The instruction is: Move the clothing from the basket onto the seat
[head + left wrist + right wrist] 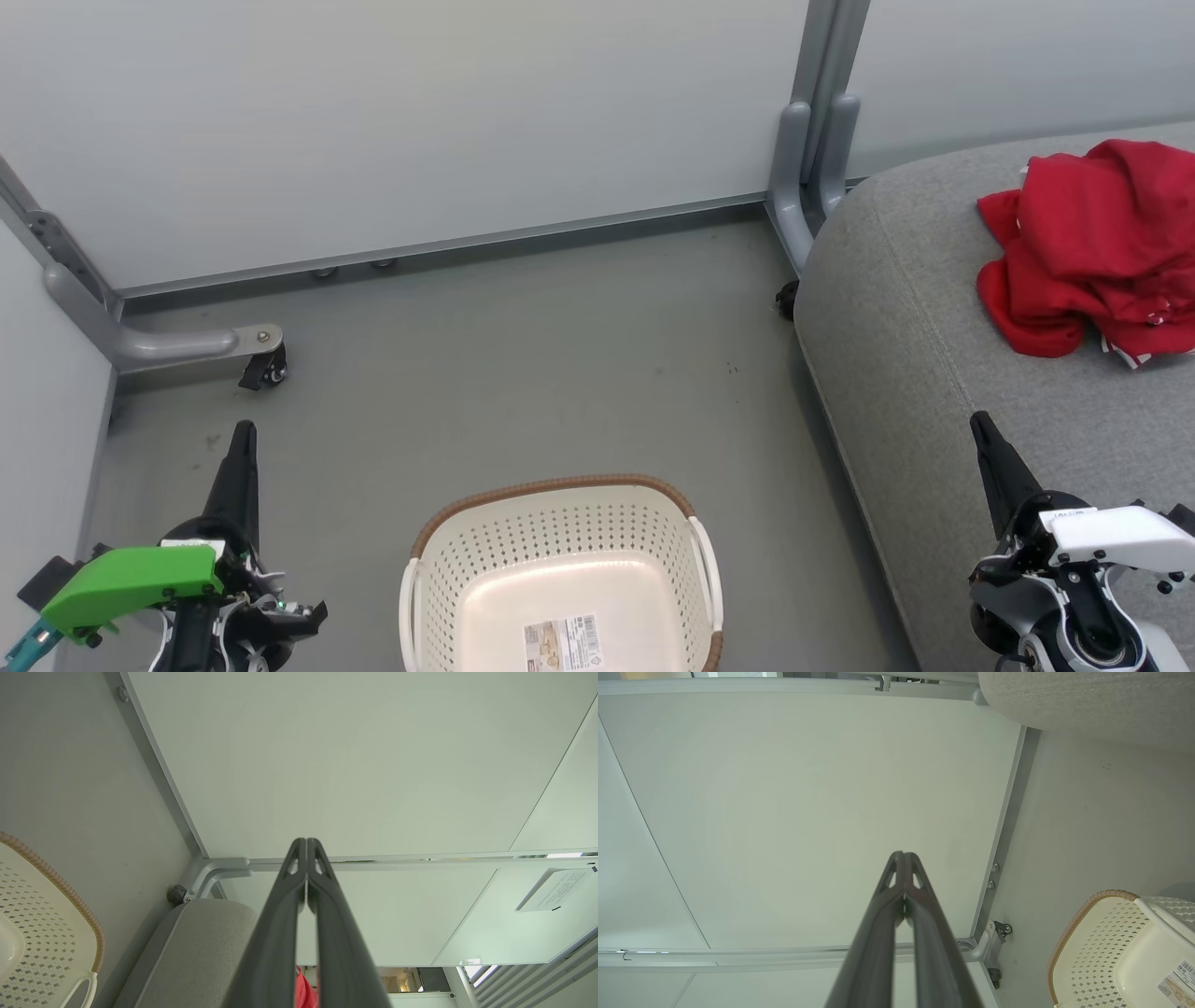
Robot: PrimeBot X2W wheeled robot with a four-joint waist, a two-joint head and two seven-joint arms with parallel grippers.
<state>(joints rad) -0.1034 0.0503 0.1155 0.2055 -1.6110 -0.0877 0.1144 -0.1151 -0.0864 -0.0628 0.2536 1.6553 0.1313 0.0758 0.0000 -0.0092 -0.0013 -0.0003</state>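
Left of the basket (551, 487), the left gripper (245, 437) hangs pinched together, empty. Right of the basket, the right gripper (980, 427) is likewise closed and empty by the seat (896, 373), where the clothing (1102, 243) lies heaped. The basket looks bare, so the transfer is still to be done.

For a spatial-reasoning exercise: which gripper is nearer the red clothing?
The right gripper, white-housed, by the grey seat where the clothing lies; the green-housed left gripper is beyond the basket.
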